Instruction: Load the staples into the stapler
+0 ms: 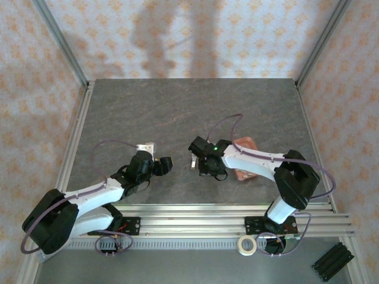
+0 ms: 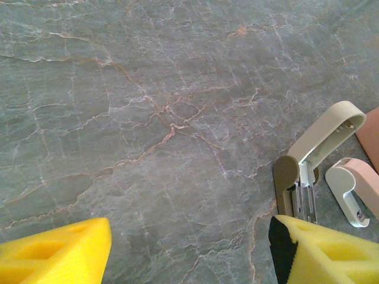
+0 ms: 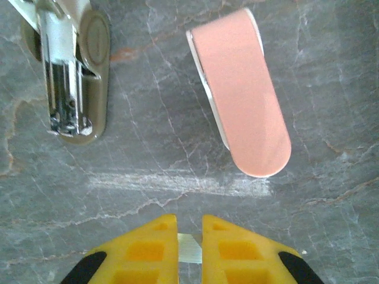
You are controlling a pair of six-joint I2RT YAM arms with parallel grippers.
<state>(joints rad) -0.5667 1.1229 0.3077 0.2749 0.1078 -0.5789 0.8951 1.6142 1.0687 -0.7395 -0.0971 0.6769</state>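
While the right gripper (image 3: pixel 189 228) has its yellow foam-padded fingers (image 3: pixel 151 251) drawn almost together, a short, pale grey metal strip of staples (image 3: pixel 189 247) sits pinched in the narrow slit between them, just above the grey, brown-veined stone tabletop (image 3: pixel 331 195). Beyond those fingertips, to the upper left in the right wrist view, lies the small stapler (image 3: pixel 74 71), its beige base flat on the stone with the silvery metal channel facing up. A separate rounded pale pink object (image 3: pixel 243 94), edged in white, rests near the beige base with bare stone showing between the two.

From the left wrist view, the left gripper (image 2: pixel 189 236) stands wide, its two yellow fingers (image 2: pixel 65 251) far apart at the bottom corners, with nothing between them but tabletop. The stapler (image 2: pixel 323 139) is ahead and to the right, its beige arm tilted up off the metal rail, and the pink object (image 2: pixel 355 189) lies just beside it. A corner of a salmon-pink rectangular tray (image 2: pixel 372 133) shows at the right edge.

From above, the two grippers face each other near the middle of the table, the left gripper (image 1: pixel 164 165) apart from the stapler (image 1: pixel 193 161), and the tray (image 1: pixel 244 144) lies partly under the right arm.
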